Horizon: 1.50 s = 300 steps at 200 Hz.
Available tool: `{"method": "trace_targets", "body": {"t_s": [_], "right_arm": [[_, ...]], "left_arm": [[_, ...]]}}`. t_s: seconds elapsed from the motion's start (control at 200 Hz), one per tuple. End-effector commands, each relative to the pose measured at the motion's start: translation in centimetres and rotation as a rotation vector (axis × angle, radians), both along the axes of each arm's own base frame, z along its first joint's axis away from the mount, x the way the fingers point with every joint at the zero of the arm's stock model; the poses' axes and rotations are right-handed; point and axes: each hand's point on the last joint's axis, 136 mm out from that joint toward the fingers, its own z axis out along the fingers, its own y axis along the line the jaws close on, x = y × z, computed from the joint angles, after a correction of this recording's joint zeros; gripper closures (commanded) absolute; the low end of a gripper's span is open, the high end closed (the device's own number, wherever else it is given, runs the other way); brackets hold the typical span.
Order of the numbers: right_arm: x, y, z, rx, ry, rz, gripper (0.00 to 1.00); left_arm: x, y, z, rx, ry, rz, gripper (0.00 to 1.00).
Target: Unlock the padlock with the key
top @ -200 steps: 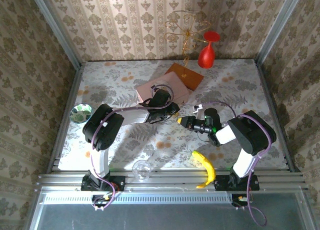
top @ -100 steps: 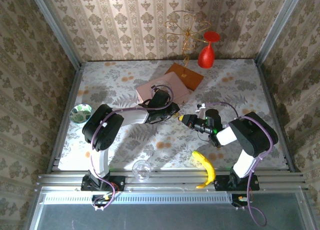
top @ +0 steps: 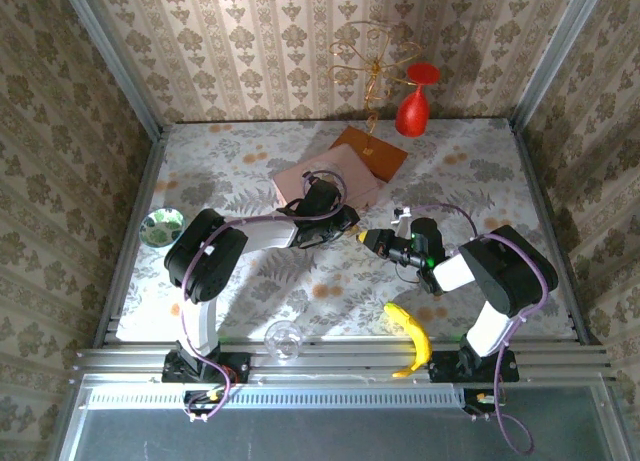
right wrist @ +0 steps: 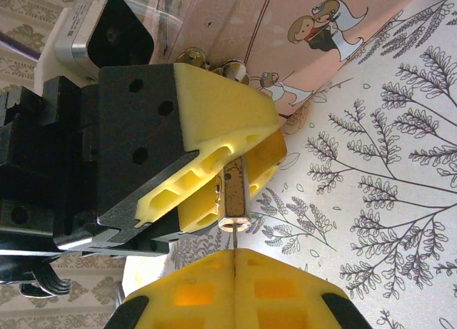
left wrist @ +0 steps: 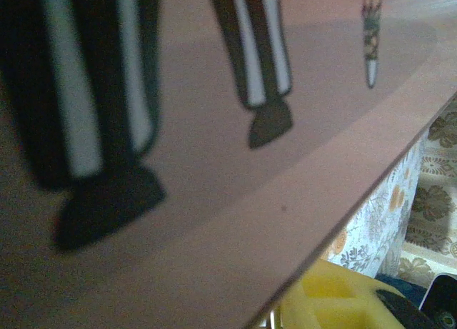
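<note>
In the right wrist view the tiny brass padlock hangs body-down between the yellow fingers of my left gripper, which is shut on it. A thin key blade runs from the padlock's bottom face into my right gripper, whose yellow pads are pressed shut on the key. The key's head is hidden between those pads. From above, the left gripper and right gripper meet tip to tip beside the pink picture box.
The pink box lies close behind the left fingers. A brown board, a gold wire stand and a red goblet stand at the back. A banana, a clear glass and a small bowl lie nearer.
The right gripper has shifted slightly up and away from the near edge, staying tip to tip with the left gripper. The left arm has held still.
</note>
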Motion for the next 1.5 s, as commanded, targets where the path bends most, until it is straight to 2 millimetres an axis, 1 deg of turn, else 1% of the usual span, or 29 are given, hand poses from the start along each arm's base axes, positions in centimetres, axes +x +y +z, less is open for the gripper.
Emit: {"method": "trace_targets", "body": {"t_s": [0.0,0.23,0.48,0.665,0.845,0.96,1.185,1.301,1.366,1.426,1.496], "right_arm": [[2.6,-0.3,2.4,0.034,-0.100,-0.074,1.00],[3.6,-0.3,2.7,0.104,-0.107,-0.116,1.00],[3.7,-0.4,2.7,0.091,-0.114,-0.135,1.00],[4.3,-0.1,3.0,0.085,-0.117,-0.148,1.00],[4.5,0.5,2.6,-0.004,-0.113,-0.151,1.00],[4.5,0.4,2.4,-0.091,-0.103,-0.164,1.00],[4.8,0.2,3.4,-0.184,-0.110,-0.164,1.00],[4.5,0.2,3.7,-0.218,-0.110,-0.149,1.00],[4.1,0.1,3.7,-0.234,-0.101,-0.143,0.97],[3.7,-0.1,3.7,-0.247,-0.095,-0.136,0.91],[3.1,-0.3,3.7,-0.263,-0.093,-0.128,0.81]], "left_arm": [[-2.6,-1.1,0.5,-0.046,0.064,-0.066,1.00],[-2.8,-1.9,0.9,-0.068,0.065,-0.078,1.00],[-3.0,-2.0,0.7,-0.069,0.070,-0.083,1.00],[-3.1,-2.2,0.8,-0.073,0.071,-0.087,1.00],[-3.4,-2.3,0.6,-0.072,0.079,-0.092,1.00],[-3.6,-2.5,0.6,-0.077,0.079,-0.102,1.00],[-3.8,-3.1,0.8,-0.096,0.087,-0.115,1.00],[-3.6,-2.8,0.8,-0.093,0.084,-0.102,1.00],[-3.3,-2.4,0.7,-0.091,0.079,-0.085,1.00],[-3.0,-2.0,0.7,-0.094,0.074,-0.066,1.00],[-2.7,-1.5,0.7,-0.100,0.072,-0.042,1.00]]}}
